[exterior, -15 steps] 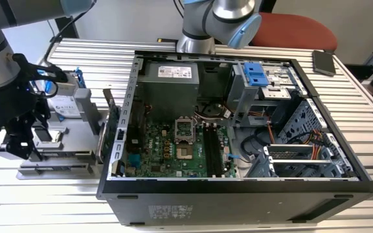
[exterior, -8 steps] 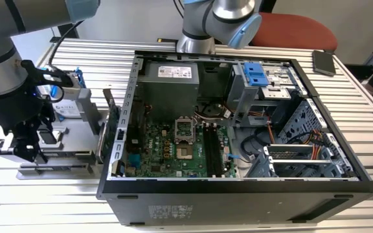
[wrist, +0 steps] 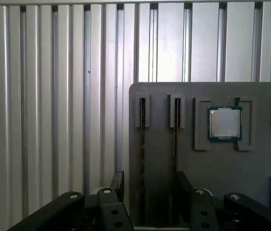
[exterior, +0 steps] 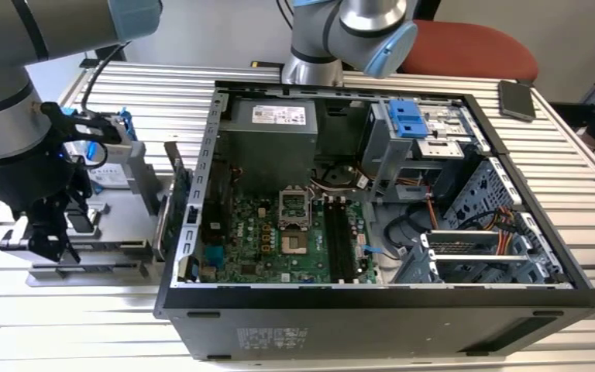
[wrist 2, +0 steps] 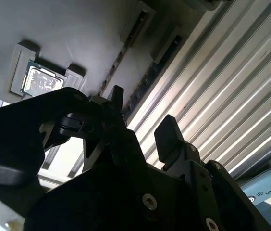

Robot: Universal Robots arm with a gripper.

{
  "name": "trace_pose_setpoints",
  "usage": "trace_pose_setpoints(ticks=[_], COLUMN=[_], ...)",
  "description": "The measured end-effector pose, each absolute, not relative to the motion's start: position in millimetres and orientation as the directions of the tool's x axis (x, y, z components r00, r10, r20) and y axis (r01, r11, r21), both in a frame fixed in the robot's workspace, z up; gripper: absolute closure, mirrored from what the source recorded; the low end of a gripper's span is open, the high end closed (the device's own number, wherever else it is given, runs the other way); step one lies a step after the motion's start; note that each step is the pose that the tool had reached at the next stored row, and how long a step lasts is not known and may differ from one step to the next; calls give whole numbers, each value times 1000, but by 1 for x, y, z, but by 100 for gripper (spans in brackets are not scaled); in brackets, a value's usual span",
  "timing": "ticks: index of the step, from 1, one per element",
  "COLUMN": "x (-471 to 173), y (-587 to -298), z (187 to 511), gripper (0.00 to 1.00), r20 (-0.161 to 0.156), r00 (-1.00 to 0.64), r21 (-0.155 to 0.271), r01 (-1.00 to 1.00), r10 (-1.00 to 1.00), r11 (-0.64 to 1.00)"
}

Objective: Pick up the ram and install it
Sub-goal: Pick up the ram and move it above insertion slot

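The ram point(wrist: 142, 139) is a thin dark stick standing on edge in a slot of the grey holder tray point(wrist: 212, 168). The second wrist view shows the ram point(wrist 2: 125, 54) running lengthwise across that tray. A second similar stick point(wrist: 175, 139) stands in the neighbouring slot. My gripper point(wrist: 150, 186) hangs just above the tray's near end, open, with nothing between its fingers. Both sticks run into the gap between the black fingertips point(wrist 2: 116, 101). In the exterior view my gripper point(exterior: 55, 240) is low over the tray point(exterior: 80, 267), left of the computer case.
A square silver processor chip point(wrist: 224, 122) sits in a recess of the tray beside the sticks. The open computer case point(exterior: 380, 302) fills the middle, with its motherboard memory slots point(exterior: 339, 232). A green card point(exterior: 177, 198) stands by the case wall. A second arm point(exterior: 349, 31) stands behind.
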State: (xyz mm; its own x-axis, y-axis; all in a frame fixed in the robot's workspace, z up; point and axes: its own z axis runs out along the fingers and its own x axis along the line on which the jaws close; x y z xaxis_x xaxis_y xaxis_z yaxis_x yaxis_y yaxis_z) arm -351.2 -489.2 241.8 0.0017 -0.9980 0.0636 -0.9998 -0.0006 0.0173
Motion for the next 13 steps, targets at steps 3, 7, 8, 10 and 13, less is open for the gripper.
trace_pose_setpoints(ticks=[3, 7, 8, 10, 13], x=[-351, -351, -351, -351, -351], y=[-489, -492, -493, -494, -497], z=[241, 237, 236, 234, 232], gripper=[0, 0, 0, 0, 0], r20=[63, 53, 48, 37, 21], r00=[2, 2, 2, 2, 2], r21=[17, 17, 17, 17, 17], r01=[-1000, -1000, -1000, -1000, -1000], r10=[-998, -999, -999, -999, -1000], r11=[-1, -1, -1, -1, -1])
